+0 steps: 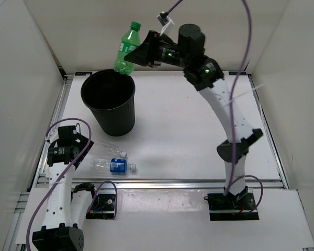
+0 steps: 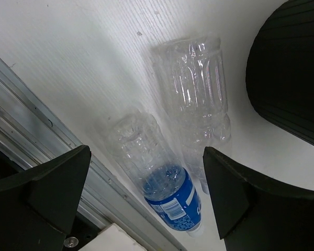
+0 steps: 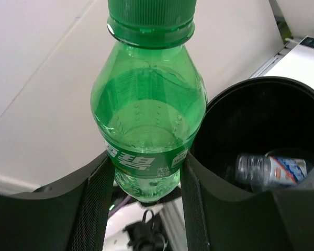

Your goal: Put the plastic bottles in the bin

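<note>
My right gripper (image 1: 142,52) is shut on the green bottle (image 1: 126,46) and holds it in the air, tilted, over the far rim of the black bin (image 1: 115,119). In the right wrist view the gripper (image 3: 146,175) clamps the green bottle (image 3: 147,112) at its label, beside the bin (image 3: 251,82), where a clear blue-labelled bottle (image 3: 275,170) lies inside. My left gripper (image 1: 68,140) is open at the near left. In its view the gripper (image 2: 146,157) hovers above a blue-labelled bottle (image 2: 165,183) lying beside a plain clear bottle (image 2: 196,99).
The two lying bottles, blue-labelled (image 1: 115,166) and plain clear (image 1: 105,150), rest close to the metal rail (image 1: 162,184) at the table's front edge. The bin wall (image 2: 293,78) stands just beyond them. White walls enclose the table on three sides.
</note>
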Robot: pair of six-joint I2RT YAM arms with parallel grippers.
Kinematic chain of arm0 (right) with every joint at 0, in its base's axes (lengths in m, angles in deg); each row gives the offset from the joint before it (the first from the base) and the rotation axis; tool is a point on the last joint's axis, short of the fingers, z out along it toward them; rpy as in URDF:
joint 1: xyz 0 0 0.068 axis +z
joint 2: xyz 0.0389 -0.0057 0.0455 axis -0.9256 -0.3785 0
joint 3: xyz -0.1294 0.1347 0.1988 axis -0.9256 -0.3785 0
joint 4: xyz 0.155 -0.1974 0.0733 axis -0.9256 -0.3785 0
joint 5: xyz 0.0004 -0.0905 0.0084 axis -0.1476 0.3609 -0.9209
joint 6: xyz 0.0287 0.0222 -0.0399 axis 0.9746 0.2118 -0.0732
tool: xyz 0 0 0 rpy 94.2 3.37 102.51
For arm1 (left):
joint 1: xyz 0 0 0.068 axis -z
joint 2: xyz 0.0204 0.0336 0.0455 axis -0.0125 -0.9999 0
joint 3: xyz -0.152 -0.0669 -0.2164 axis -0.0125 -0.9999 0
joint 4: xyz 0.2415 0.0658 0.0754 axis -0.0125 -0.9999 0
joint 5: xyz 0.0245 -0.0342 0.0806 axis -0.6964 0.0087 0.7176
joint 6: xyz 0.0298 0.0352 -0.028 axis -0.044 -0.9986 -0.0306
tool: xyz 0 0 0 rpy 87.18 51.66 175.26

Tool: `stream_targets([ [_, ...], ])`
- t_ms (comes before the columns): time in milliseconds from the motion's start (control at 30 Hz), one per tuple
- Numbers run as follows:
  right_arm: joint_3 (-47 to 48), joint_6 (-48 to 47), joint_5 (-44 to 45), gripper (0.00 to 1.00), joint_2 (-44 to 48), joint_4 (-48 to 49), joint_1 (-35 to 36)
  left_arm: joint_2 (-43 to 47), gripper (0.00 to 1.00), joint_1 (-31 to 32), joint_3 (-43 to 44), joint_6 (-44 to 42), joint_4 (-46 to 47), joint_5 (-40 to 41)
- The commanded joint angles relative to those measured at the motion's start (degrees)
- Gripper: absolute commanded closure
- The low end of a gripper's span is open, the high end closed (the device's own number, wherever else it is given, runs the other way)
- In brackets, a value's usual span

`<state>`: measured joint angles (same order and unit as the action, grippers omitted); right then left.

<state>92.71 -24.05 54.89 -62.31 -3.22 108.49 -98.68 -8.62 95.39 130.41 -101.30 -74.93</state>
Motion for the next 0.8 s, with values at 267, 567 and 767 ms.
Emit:
stream_targets([
  [267, 0.84, 1.24, -1.19, 0.49, -11.43, 6.63, 2.6, -0.77, 0.0, 0.17, 0.43, -2.46, 5.59, -10.35],
  [567, -6.88, -7.73, 6.27, 0.0, 2.79, -1.29, -0.02, 0.99, 0.0, 0.17, -5.38, 1.84, 7.26, -11.94],
  [767, -13.66, -10.46, 4.88, 0.0, 11.5, -6.9, -3.38, 0.38, 0.0, -1.67, -10.21, 5.44, 8.76, -13.87],
])
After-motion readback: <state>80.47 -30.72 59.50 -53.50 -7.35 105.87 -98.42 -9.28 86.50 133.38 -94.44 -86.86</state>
